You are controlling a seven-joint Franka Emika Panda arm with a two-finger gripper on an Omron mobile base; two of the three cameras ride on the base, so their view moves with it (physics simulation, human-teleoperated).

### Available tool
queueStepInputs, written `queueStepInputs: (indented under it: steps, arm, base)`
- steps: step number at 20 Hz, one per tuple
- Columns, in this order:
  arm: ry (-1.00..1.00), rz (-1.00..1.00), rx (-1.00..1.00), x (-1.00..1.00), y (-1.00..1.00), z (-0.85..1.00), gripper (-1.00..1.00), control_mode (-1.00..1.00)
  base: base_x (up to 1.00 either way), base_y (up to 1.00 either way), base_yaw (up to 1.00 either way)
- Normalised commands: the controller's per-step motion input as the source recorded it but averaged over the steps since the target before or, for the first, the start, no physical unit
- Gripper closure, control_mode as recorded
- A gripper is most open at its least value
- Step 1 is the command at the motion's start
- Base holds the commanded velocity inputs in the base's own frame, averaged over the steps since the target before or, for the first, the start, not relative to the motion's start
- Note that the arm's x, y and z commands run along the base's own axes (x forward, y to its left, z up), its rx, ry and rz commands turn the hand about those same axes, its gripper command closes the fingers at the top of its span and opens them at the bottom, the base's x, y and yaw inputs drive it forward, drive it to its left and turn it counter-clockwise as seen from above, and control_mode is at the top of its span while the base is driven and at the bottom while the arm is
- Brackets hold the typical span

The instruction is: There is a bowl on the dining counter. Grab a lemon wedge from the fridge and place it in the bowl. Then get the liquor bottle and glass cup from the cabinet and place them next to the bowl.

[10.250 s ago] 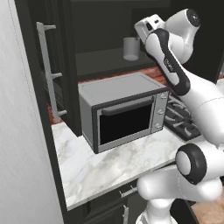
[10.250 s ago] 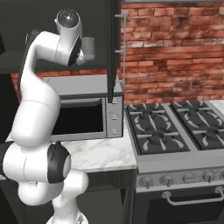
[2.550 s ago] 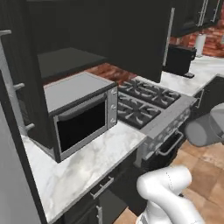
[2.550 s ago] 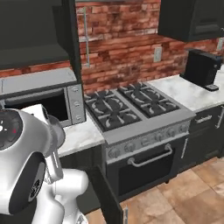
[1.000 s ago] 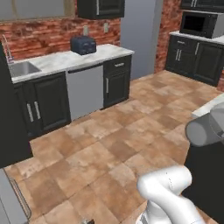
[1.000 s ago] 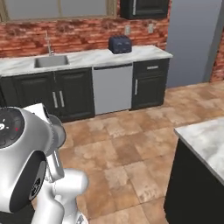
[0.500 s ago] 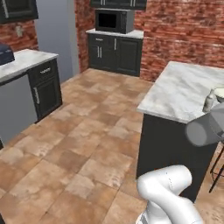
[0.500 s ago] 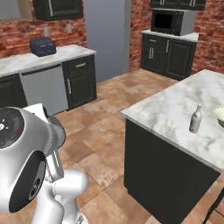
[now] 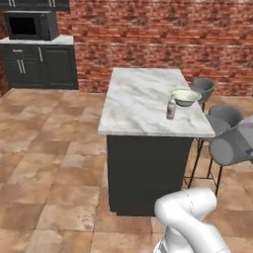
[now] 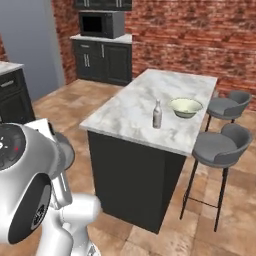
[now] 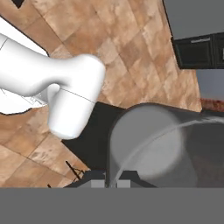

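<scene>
A marble-topped counter [image 9: 143,99] is seen ahead in both base views. A pale bowl [image 9: 186,97] is set near its right edge, at 3 o'clock from the counter's centre. 1 bottle [image 9: 171,108] is stood upright just beside the bowl, at 7 o'clock from it, apart from it. 2 grey stools [image 10: 221,145] are lined along the counter's right side. In the hand view, a clear glass cup [image 11: 151,146] is pinched between the gripper [image 11: 111,180] fingers, which are pressed together on its wall. A microwave [image 10: 101,24] is placed on the far cabinets at 11 o'clock.
</scene>
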Motion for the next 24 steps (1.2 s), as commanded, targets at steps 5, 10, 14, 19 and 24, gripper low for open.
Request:
queueStepInputs:
  steps: [5, 10, 14, 19, 24]
  arm:
    - [0.00, 0.00, 0.00, 0.00, 0.00, 0.00, 1.00, 1.00]
    - [0.00, 0.00, 0.00, 0.00, 0.00, 0.00, 1.00, 1.00]
    - [0.00, 0.00, 0.00, 0.00, 0.00, 0.00, 1.00, 1.00]
    - [0.00, 0.00, 0.00, 0.00, 0.00, 0.00, 1.00, 1.00]
    - [0.00, 0.00, 0.00, 0.00, 0.00, 0.00, 1.00, 1.00]
  base:
    - [0.32, -0.34, -0.60]
    - [0.57, -0.16, -0.54]
    - [0.80, -0.07, -0.42]
    - [0.80, -0.02, -0.35]
    - [0.94, 0.00, -0.19]
